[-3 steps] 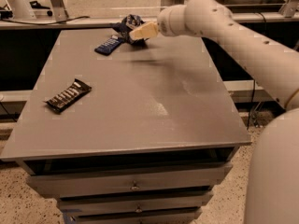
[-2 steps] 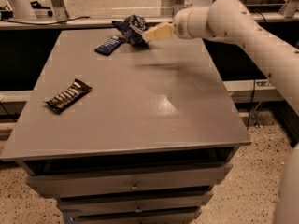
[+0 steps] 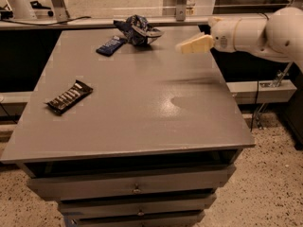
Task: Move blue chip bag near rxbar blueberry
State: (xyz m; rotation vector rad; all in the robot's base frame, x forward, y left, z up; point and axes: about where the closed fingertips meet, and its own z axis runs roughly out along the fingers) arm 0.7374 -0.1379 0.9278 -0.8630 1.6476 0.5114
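The blue chip bag [image 3: 138, 30], crumpled dark blue foil with white edges, lies at the far edge of the grey table [image 3: 142, 108]. The rxbar blueberry [image 3: 111, 45], a small flat dark blue bar, lies just left of the bag and in front of it, almost touching it. My gripper [image 3: 182, 47] hangs in the air above the table's far right part, to the right of the bag and apart from it, with nothing in it. Its cream fingers [image 3: 195, 44] point left toward the bag.
A longer black bar with white lettering [image 3: 69, 96] lies at the table's left side. The table has drawers [image 3: 137, 189] at the front. A rail and stand legs [image 3: 180, 4] run behind the far edge. Speckled floor lies to the right.
My gripper has drawn back to the right, away from the chip bag it was touching. The bag stays at the far edge next to the blue bar.
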